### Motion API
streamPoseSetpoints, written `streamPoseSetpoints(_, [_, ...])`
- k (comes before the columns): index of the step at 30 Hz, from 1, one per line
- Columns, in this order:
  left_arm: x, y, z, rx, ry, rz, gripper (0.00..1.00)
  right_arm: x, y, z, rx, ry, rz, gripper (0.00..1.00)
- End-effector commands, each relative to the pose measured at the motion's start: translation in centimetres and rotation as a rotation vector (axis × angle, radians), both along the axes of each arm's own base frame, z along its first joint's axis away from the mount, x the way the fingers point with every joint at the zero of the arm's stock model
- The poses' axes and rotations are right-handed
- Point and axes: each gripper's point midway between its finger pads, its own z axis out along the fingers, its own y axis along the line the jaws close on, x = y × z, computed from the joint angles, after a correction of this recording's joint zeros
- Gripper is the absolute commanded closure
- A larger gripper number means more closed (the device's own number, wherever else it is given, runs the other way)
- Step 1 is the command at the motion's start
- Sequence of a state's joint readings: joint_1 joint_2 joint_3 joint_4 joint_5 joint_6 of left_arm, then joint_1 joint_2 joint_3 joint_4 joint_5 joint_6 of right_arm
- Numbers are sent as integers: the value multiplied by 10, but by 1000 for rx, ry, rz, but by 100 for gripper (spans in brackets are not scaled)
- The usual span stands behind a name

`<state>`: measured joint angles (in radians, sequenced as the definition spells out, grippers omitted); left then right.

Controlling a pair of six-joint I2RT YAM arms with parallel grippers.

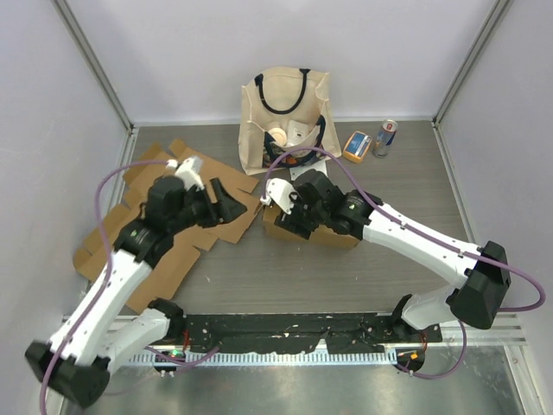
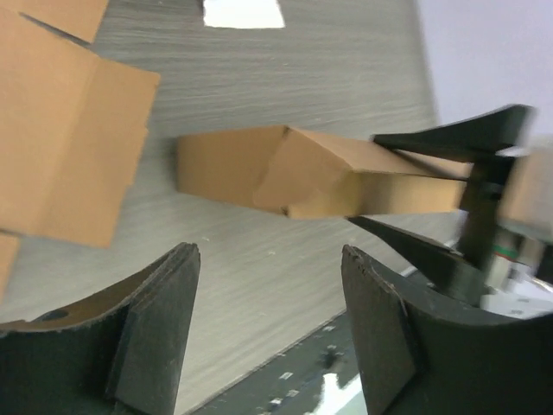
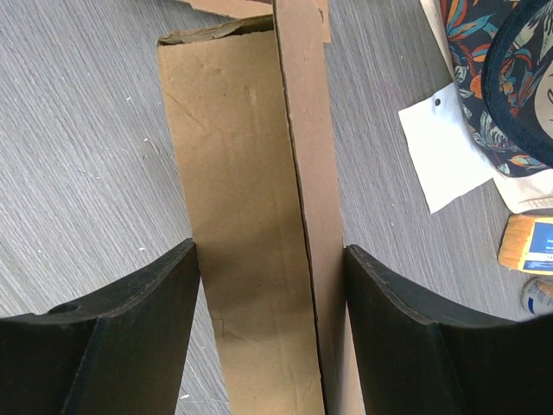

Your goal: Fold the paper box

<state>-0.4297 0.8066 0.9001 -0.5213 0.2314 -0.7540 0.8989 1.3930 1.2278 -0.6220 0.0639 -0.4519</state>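
Note:
The brown paper box (image 1: pixel 339 238) is held up above the table by the right arm, folded into a long closed shape (image 3: pixel 251 216). My right gripper (image 3: pixel 270 246) straddles its width, and both fingers press against its sides. In the left wrist view the box (image 2: pixel 320 177) points its tapered left end toward me, with the right arm's black fingers (image 2: pixel 449 143) clamped on its far part. My left gripper (image 1: pixel 226 206) hovers just left of that end. It stands open (image 2: pixel 270 259), and only bare table shows between its fingers.
Flat brown cardboard blanks (image 1: pixel 173 251) are spread over the left of the table (image 2: pixel 69 147). At the back stand a cream tote bag (image 1: pixel 285 112), a yellow and blue pack (image 1: pixel 357 145) and a can (image 1: pixel 385 138). A white paper tag (image 3: pixel 441 156) lies beside the bag.

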Motion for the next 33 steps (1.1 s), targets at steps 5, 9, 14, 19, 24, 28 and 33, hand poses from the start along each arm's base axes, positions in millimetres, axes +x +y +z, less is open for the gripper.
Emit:
streamPoseSetpoints(5, [39, -34, 1, 270, -245, -267, 35, -20, 6, -25, 33, 207, 21, 38])
streamPoseSetpoints(9, [48, -53, 0, 305, -272, -303, 40, -20, 7, -28, 34, 215, 21, 38])
streamPoseSetpoints(14, [62, -57, -8, 354, -239, -278, 51, -19, 5, -29, 33, 208, 13, 38])
streamPoseSetpoints(19, [69, -55, -16, 420, -212, -268, 54, -18, 4, -26, 38, 198, 10, 38])
streamPoseSetpoints(24, [64, -63, -21, 438, -180, -297, 67, -16, 5, -25, 39, 188, 4, 39])
streamPoseSetpoints(28, [62, -68, -20, 433, -110, -303, 87, -15, 4, -27, 41, 185, -3, 39])
streamPoseSetpoints(33, [58, -78, -3, 339, 0, -256, 100, -15, 3, -26, 41, 182, -7, 39])
